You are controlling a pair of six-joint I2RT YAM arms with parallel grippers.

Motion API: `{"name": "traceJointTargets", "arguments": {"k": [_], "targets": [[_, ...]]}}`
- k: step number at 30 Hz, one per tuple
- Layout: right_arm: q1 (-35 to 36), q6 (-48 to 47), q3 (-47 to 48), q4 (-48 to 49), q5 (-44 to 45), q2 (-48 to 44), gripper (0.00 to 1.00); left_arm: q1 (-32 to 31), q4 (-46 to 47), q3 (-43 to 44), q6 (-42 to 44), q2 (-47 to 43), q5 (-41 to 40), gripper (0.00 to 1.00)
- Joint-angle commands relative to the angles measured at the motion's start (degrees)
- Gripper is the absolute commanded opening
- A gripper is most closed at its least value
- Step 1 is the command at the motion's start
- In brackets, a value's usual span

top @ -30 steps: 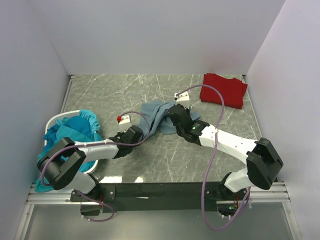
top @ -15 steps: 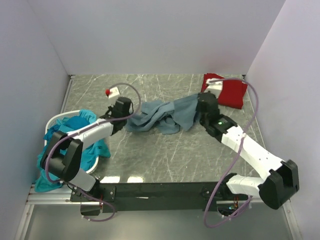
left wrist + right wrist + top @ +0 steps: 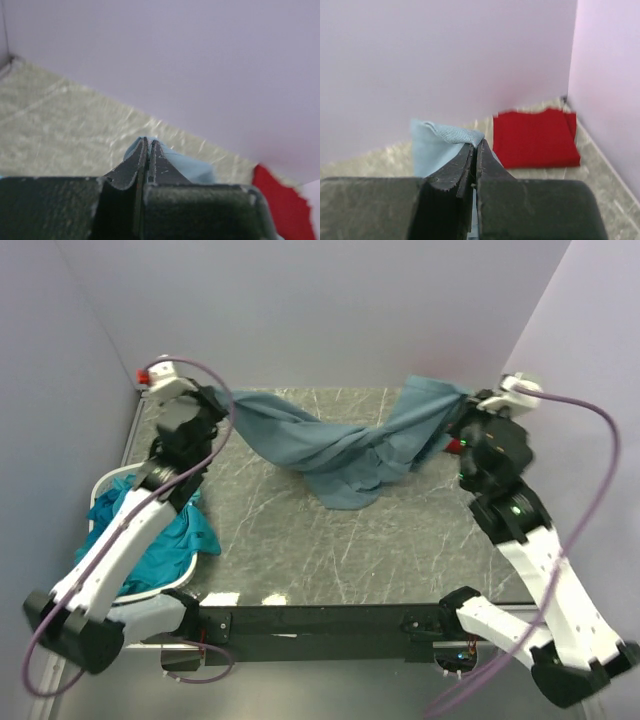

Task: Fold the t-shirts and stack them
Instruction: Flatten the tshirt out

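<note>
You worked in a robotics lab cell: plain pale walls (image 3: 330, 310) boxed the marble-patterned table (image 3: 300, 540) on three sides, and the left arm (image 3: 128, 532) and right arm (image 3: 545, 552) stood bolted to a rail (image 3: 320, 621) at its near edge.

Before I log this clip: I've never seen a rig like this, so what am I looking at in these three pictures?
Two robot arms are bolted at the near edge of a table. The wide picture is from a fixed camera above and behind them; the other two are from a camera on each wrist. The left hand and right hand are each shut on an end of a grey-blue shirt, stretched between them with its middle sagging. A folded red shirt lies in the far right corner. A white basket at the left holds teal cloth.
</note>
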Motion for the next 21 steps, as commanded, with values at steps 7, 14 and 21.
{"name": "traceJointTargets", "arguments": {"k": [7,14,21], "targets": [[-0.45,-6.07,8.76,-1.89,1.91,-16.13,0.0,0.28,-2.3,2.25,6.93,-18.8,-3.59,0.01],[-0.54,-10.12,12.01,-1.19,4.2,-19.92,0.0,0.28,-2.3,2.51,10.09,-23.04,-6.68,0.01],[-0.45,-9.95,10.27,0.04,5.34,-17.28,0.0,0.8,-0.99,4.27,8.87,-11.63,-0.45,0.01]]}}
